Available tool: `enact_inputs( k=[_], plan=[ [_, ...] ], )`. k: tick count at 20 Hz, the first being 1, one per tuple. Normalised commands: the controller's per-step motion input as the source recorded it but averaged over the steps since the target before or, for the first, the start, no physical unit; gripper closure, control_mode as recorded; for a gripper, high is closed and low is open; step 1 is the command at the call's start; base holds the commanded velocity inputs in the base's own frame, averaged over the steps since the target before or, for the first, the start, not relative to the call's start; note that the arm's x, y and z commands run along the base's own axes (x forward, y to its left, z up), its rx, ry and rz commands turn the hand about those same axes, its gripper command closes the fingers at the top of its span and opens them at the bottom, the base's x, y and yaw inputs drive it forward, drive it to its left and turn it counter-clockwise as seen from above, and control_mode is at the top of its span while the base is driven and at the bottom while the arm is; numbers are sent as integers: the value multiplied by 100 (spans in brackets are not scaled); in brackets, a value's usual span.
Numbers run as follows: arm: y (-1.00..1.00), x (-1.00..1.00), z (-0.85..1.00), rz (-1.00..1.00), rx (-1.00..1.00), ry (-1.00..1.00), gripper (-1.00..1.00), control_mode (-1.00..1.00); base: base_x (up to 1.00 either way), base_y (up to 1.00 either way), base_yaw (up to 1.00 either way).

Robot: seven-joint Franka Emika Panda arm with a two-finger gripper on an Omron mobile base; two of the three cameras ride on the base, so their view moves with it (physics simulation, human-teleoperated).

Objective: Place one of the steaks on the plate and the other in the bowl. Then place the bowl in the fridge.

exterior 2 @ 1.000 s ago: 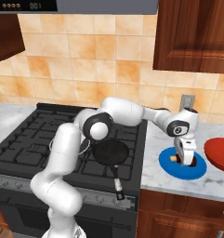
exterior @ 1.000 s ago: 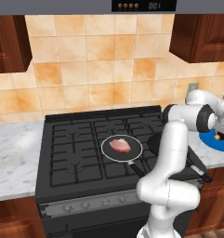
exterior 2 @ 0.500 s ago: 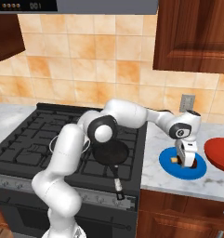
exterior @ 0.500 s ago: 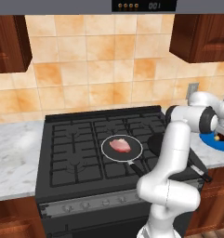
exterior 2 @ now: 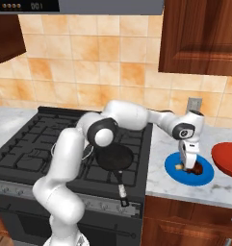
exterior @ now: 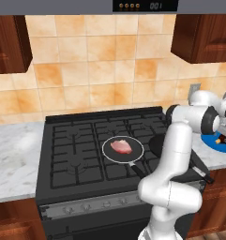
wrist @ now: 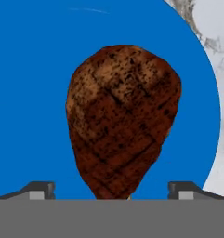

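The dark brown steak lies on the blue plate, its narrow end towards my hand. My gripper hovers just above it, open, with one fingertip on each side of that narrow end and clear of the meat. From the right base view the gripper points straight down over the plate on the marble counter, and the red bowl sits just to its right, with nothing in it. The pale pink steak rests in a round pan on the stove. The fridge is out of view.
A black frying pan sits at the stove's front right corner with its handle over the edge. Wooden cabinets hang above on both sides. A wall socket is behind the plate. Marble counter flanks the stove on the left.
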Motion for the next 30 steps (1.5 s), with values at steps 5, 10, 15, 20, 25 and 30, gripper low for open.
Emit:
enact_inputs(
  k=[5,10,15,20,25,30],
  plan=[
    [63,-31,28,1,-3,5,-100,-100,0,0,0],
    [96,-86,64,13,0,-2,-100,-100,0,0,0],
    [95,-90,52,41,-1,-15,-100,-100,0,0,0],
    [100,-35,67,46,-11,-37,-100,-100,0,0,0],
    [100,-6,52,40,-5,-24,-100,-100,0,0,0],
    [92,-14,54,38,-5,0,-100,-100,0,0,0]
  ],
)
